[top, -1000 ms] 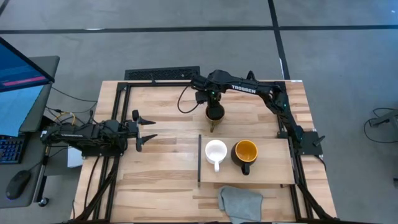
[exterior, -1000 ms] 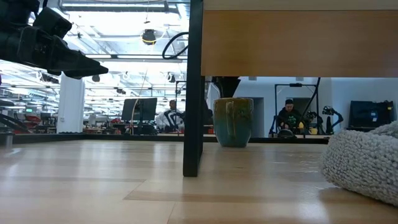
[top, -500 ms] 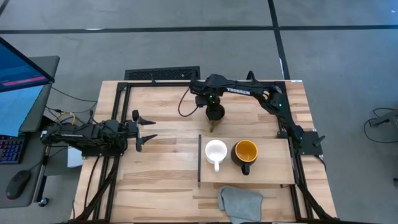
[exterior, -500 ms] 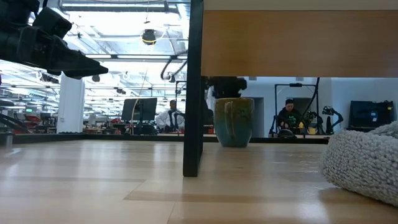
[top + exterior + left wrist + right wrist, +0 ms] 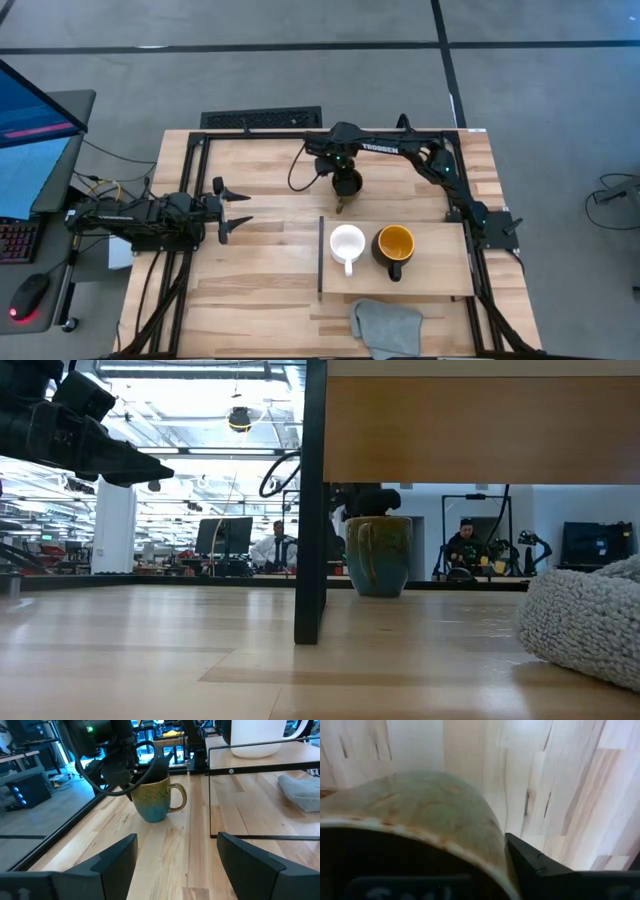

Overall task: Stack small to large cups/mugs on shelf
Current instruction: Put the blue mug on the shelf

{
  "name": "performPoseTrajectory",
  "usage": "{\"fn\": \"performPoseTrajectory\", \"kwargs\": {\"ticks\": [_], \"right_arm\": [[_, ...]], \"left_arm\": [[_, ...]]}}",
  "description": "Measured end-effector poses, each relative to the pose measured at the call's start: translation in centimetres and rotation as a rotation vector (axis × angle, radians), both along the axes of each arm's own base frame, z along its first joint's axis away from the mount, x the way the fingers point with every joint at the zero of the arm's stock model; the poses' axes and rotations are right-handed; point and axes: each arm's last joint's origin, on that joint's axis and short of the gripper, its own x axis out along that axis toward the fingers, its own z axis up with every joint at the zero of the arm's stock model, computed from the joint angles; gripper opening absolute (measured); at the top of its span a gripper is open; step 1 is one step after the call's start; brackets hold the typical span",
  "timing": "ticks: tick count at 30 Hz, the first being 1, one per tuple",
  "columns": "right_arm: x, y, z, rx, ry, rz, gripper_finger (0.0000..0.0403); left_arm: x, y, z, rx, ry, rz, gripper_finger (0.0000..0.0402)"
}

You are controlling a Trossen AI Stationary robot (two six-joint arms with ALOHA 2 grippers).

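Right end effector (image 5: 346, 182) is at the rim of the olive-brown mug (image 5: 156, 799), one finger (image 5: 540, 867) outside the wall and the other inside the dark cup; its fingers stand narrow around the wall, though a firm grip cannot be told; the mug stands upright on the table (image 5: 270, 170), just beyond the shelf's (image 5: 440, 285) far edge. On the shelf the small white mug (image 5: 347, 243) and the black mug (image 5: 394, 246) stand side by side; a grey cloth (image 5: 384, 326) lies near the shelf's front edge. Left end effector (image 5: 236, 209) waits wide open at the table's left side, holding nothing.
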Motion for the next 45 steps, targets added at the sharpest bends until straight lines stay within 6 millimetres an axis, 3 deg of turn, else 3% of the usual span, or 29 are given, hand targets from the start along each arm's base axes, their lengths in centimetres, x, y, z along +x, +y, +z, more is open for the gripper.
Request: {"fn": "performPoseTrajectory", "kwargs": {"ticks": [4, 13, 20, 26, 34, 45], "right_arm": [[-0.1, 0.0, 0.0, 0.001, 0.007, 0.009, 0.0042], [0.0, 0.3, 0.1, -0.022, 0.017, 0.019, 0.0042], [0.3, 0.7, 1.7, -0.076, 0.02, 0.035, 0.0042], [0.7, 1.0, 4.4, -0.1, -0.022, 0.032, 0.0042], [0.4, 1.7, 9.8, -0.255, -0.065, 0.026, 0.0042], [-3.8, 3.8, 17.2, -0.291, -0.257, -0.115, 0.0042]], "left_arm": [[0.0, 0.0, 0.0, 0.001, 0.0, 0.0, 0.0266], [0.0, 0.0, 0.0, 0.001, 0.0, 0.0, 0.0266], [0.0, 0.0, 0.0, 0.001, 0.0, 0.0, 0.0266], [0.0, 0.0, 0.0, 0.002, 0.0, 0.001, 0.0266], [0.0, 0.0, 0.0, 0.002, 0.001, 0.001, 0.0266], [0.0, 0.0, 0.0, 0.011, 0.002, 0.001, 0.0266]]}}
